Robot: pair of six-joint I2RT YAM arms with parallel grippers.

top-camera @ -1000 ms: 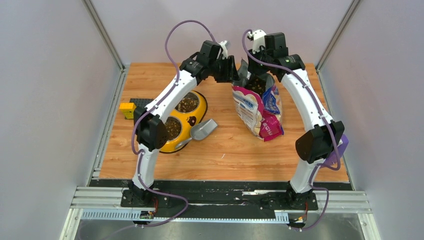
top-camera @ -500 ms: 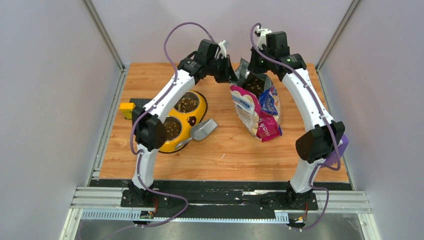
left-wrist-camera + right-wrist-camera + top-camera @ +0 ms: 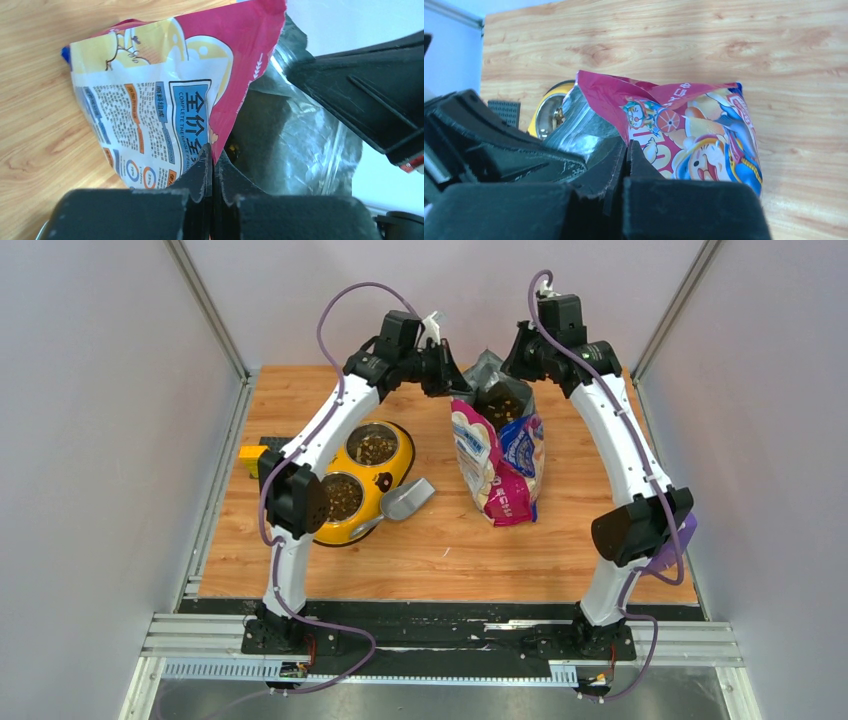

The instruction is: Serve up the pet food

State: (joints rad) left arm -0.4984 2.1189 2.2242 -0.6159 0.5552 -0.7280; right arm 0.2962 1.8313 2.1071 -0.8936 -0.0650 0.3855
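The pink-and-blue pet food bag (image 3: pixel 498 462) stands upright at the table's middle back, its mouth open and brown kibble (image 3: pixel 503 406) showing inside. My left gripper (image 3: pixel 452 380) is shut on the bag's left rim; in the left wrist view (image 3: pixel 212 152) its jaws pinch the pink edge. My right gripper (image 3: pixel 512 368) is shut on the bag's right rim; in the right wrist view (image 3: pixel 626 146) its jaws pinch the edge beside the cartoon print (image 3: pixel 704 145). The bag's silver lining (image 3: pixel 300 135) gapes between them.
A yellow double-bowl feeder (image 3: pixel 390 485) sits left of the bag, both steel bowls holding kibble. A grey scoop (image 3: pixel 408 499) lies against its right side. A black and yellow block (image 3: pixel 262 454) sits at the table's left edge.
Both grippers have lifted with the bag's rim. The bag has been pulled more upright and moved a little left.
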